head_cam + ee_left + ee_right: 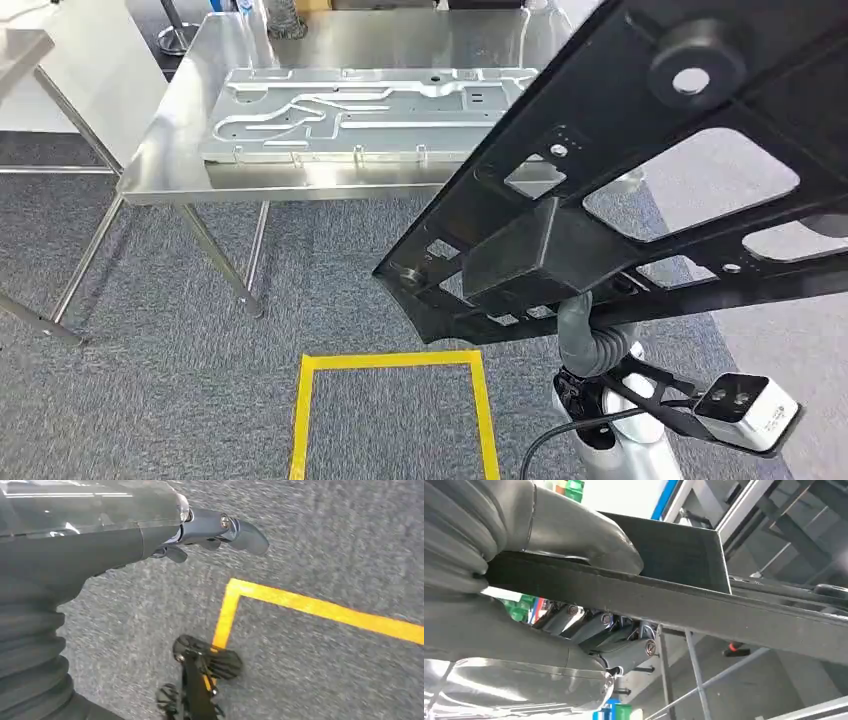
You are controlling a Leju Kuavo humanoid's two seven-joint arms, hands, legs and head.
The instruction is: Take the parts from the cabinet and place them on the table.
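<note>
i find one part already delivered: a flat silver machined metal plate with milled channels [365, 112] lies on the stainless steel tabletop [165, 160] ahead of me, near its front edge.

a second part, a large black openwork frame panel with cut-outs and a boxy block on its underside [640, 170], is in transit. it is carried tilted in the air on my right side, well apart from the tabletop and not yet over it.

my right hand [574, 555] grips this black panel along its edge; in the right wrist view the thick grey thumb lies on one face and the darker fingers [619, 645] are curled against the other, so the hold looks closed and firm.

my left hand [200, 530] hangs above grey carpet floor [325, 540] and a yellow tape line [320, 609]. it holds nothing; its fingers appear loosely extended rather than clenched.

my judgement: the task is partly done. the black panel has yet to be brought over the tabletop and set down beside the silver plate. the cabinet is out of frame, so i cannot tell how many parts remain in it.
</note>
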